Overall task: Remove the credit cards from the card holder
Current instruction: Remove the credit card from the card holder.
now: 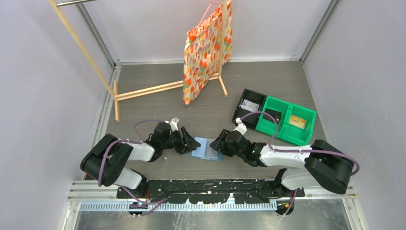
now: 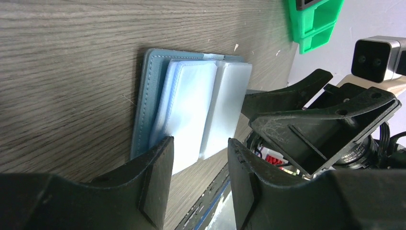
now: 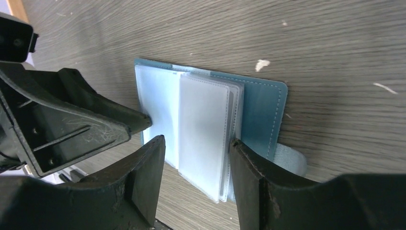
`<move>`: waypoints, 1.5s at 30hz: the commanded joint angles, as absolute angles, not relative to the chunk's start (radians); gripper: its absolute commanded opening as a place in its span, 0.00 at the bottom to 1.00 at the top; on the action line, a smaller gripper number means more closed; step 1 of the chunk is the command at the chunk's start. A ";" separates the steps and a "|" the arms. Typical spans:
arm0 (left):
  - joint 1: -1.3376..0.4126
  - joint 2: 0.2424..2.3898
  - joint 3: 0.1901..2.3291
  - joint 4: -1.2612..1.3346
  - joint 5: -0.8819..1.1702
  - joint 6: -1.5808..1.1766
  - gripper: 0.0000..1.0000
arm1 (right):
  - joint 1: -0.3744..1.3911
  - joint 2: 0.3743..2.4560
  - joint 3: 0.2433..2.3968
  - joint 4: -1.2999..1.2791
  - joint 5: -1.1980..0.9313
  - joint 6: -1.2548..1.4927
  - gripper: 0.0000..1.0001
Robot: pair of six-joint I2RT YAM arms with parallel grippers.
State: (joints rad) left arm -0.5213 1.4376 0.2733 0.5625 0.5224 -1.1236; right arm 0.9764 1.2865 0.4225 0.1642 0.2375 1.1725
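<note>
Top external view: the card holder [image 1: 207, 148] is seen lying open and flat on the table [image 1: 158, 112], near the front edge, between the two arms. The left gripper [image 1: 194, 143] is set at its left edge and the right gripper [image 1: 216, 143] at its right edge, both low over the surface. The spread of either claw cannot be told from this height. Well apart, to the right rear, a black bin [image 1: 239, 111] holding a whitish card [image 1: 251, 104] is noted, with green bins [image 1: 285, 120] just beside it, one holding a tan-yellow card [image 1: 298, 121]. A patterned cloth is hung on a wooden rack [image 1: 167, 87] at the rear.

Left wrist view: the left gripper [image 2: 198, 177] is found with its jaws moderately apart and nothing clamped. The near edge of the translucent sleeve leaves [image 2: 191, 110] is seen in the gap; contact cannot be confirmed. The teal cover [image 2: 143, 96] lies flat beneath. The right gripper [image 2: 297, 105] is recorded at the opposite edge.

Right wrist view: the right gripper [image 3: 196, 187] is likewise found parted, with the end of the sleeve leaves [image 3: 206, 129] lying between the jaws, ungripped. One tip of the left gripper [image 3: 72, 120] is seen touching the far sleeve edge. A strap tab [image 3: 292, 160] projects from the cover
</note>
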 commanded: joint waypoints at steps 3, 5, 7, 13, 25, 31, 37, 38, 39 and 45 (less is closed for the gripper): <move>-0.518 1.460 0.253 0.557 0.499 -1.111 0.47 | 0.996 1.329 0.436 0.368 0.157 1.152 0.56; -0.518 1.455 0.253 0.555 0.501 -1.113 0.47 | 1.000 1.336 0.435 0.381 0.153 1.153 0.54; -0.518 1.451 0.252 0.554 0.503 -1.114 0.47 | 1.000 1.338 0.436 0.379 0.154 1.152 0.50; -0.518 1.435 0.247 0.541 0.500 -1.112 0.47 | 1.001 1.306 0.424 0.368 0.177 1.155 0.39; -0.518 1.355 0.255 0.487 0.499 -1.113 0.47 | 1.001 1.313 0.452 0.335 0.169 1.131 0.15; -0.518 1.220 0.284 0.325 0.476 -1.074 0.47 | 1.001 1.322 0.469 0.320 0.162 1.121 0.01; -0.518 1.109 0.312 0.233 0.495 -1.057 0.49 | 1.001 1.327 0.500 0.258 0.159 1.093 0.01; -0.518 1.105 0.315 0.232 0.509 -1.055 0.50 | 1.001 1.325 0.503 0.253 0.158 1.087 0.01; -0.518 1.109 0.317 0.238 0.525 -1.053 0.50 | 1.001 1.323 0.505 0.247 0.157 1.083 0.01; -0.519 1.157 0.322 0.268 0.549 -1.049 0.52 | 1.002 1.338 0.548 0.216 0.141 1.057 0.09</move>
